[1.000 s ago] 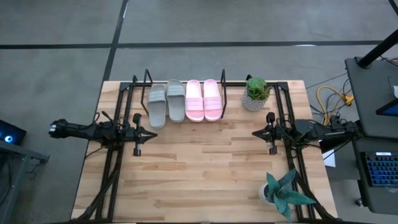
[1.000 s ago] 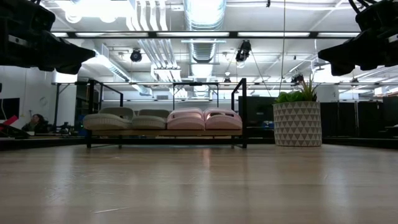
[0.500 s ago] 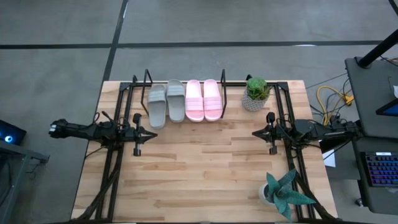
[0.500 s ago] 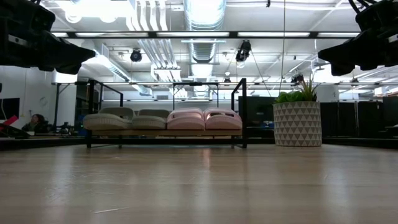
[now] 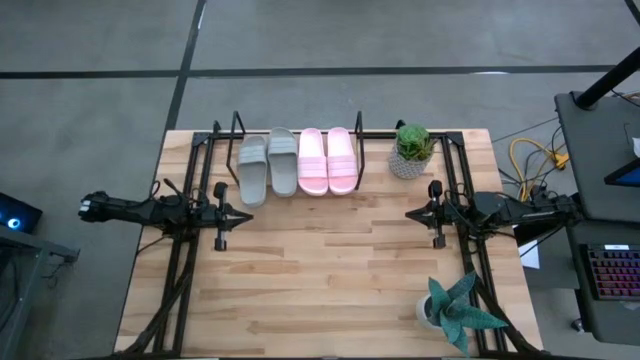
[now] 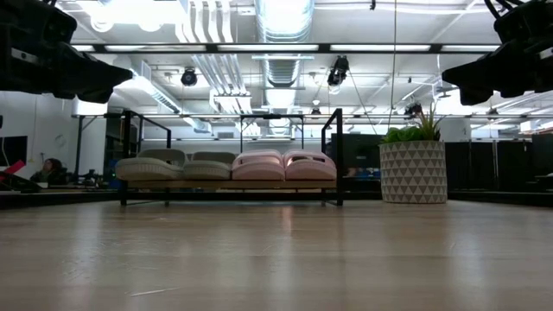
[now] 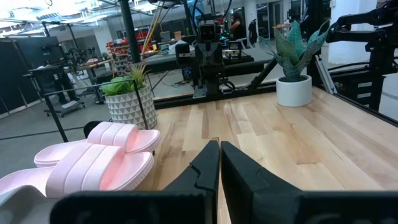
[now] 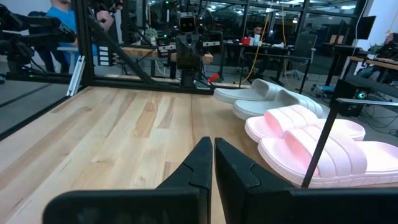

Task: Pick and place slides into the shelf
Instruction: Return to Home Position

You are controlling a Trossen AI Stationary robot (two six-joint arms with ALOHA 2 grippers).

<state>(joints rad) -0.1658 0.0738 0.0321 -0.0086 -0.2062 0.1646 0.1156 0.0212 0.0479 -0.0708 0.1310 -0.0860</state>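
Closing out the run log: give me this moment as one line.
slides: all four on shelf | grey-green pair: left-arm side | pink pair: right-arm side | left gripper: shut, empty, clear of shelf | right gripper: shut, empty

2 pale pink slides (image 5: 313, 162), 2 grey-green slides (image 5: 283, 162), and a white triangle-patterned pot (image 6: 413, 173).

Low view: left arm (image 6: 52, 60), right arm (image 6: 510, 52) cut off at upper corners; dark undersides only. Shelf (image 6: 338, 155): board largely masked by slides (image 6: 226, 166). Person (image 6: 50, 170) beyond tabletop (image 6: 276, 250): too small to resolve.
Right wrist view: nearest pink slide (image 8: 336, 158) cut by frame edge, crossed by shelf upright (image 8: 319, 146). Person in blue shirt (image 8: 62, 12) cut at edge.
Left wrist view: pink pair (image 7: 93, 169) cut by frame edge, partly behind left claw (image 7: 219, 149) body.
High view: keyboard (image 5: 612, 270) cut at right edge.
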